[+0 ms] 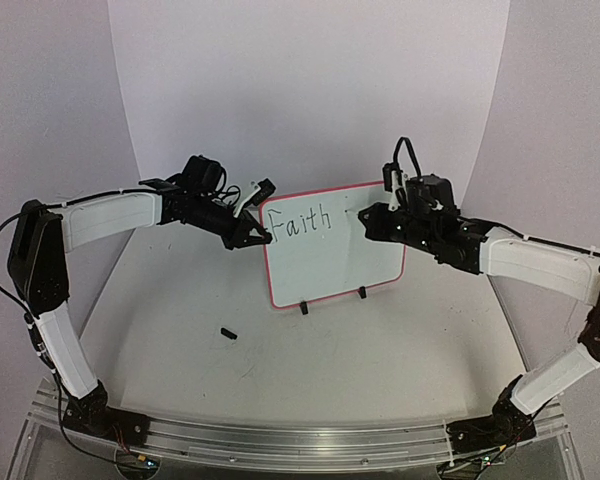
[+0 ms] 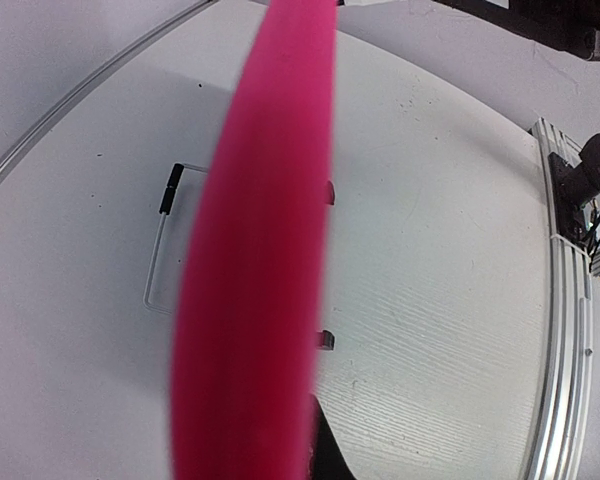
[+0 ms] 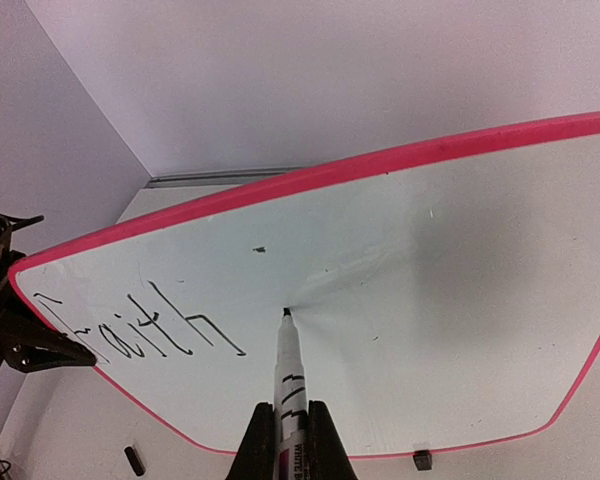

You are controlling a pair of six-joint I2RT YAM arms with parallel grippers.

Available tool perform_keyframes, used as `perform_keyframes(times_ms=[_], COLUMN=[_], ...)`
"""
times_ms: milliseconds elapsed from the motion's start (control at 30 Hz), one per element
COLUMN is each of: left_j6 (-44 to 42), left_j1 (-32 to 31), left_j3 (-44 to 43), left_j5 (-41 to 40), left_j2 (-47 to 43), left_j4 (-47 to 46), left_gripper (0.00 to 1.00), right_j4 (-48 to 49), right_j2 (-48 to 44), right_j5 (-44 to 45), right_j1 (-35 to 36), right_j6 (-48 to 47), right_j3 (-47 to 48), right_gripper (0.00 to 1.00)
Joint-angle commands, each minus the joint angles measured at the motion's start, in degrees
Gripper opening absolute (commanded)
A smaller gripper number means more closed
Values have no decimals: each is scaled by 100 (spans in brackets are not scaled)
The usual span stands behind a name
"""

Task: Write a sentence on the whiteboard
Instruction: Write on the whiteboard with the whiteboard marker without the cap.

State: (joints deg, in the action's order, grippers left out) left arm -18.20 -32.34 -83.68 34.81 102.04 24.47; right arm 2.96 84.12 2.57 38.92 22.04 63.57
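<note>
One whiteboard is being clamped by the left hand; one marker, protruding ahead, is being pinched by the right hand.

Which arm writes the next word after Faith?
Right. The right gripper holds the marker, tip at the whiteboard just past Faith; the left gripper clamps the frame edge.

Lab bench, white backdrop, aluminium rail

- Whiteboard: white, thin red-pink rounded frame, standing upright on two black feet at the middle of the table.
- Sentence: only "Faith", thin dark handwriting, top left.
</note>
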Motion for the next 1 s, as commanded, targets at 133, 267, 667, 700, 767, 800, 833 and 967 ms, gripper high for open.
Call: perform_keyframes(times_ms=[133,267,667,700,767,800,833,967], left_j6=[-382,-382,-385,-386,-387,-386,-390,-388], left_j1=[-57,-55,-54,-53,-54,-54,-51,-56], left_j3=[52,53,38,37,36,36,36,37], left_j5=[-667,-668,-668,-668,-668,-668,-668,-683], left_j2=[141,143,132,132,124,121,118,109], left_j4=[519,518,524,524,524,525,528,529], left_gripper=[0,0,0,0,0,0,0,0], right_j4=[179,179,76,73,67,63,58,58], right_j2=[59,121,201,209,210,210,205,134], right_j5=[200,189,144,146,164,169,174,104], right_j1=[-42,-48,-43,-42,-41,-44,-49,-45], right_j6=[-98,-50,274,282,290,291,288,276], right_j3=[305,269,-97,-113,-125,-122,-114,-88], right_gripper=[0,0,0,0,0,0,0,0])
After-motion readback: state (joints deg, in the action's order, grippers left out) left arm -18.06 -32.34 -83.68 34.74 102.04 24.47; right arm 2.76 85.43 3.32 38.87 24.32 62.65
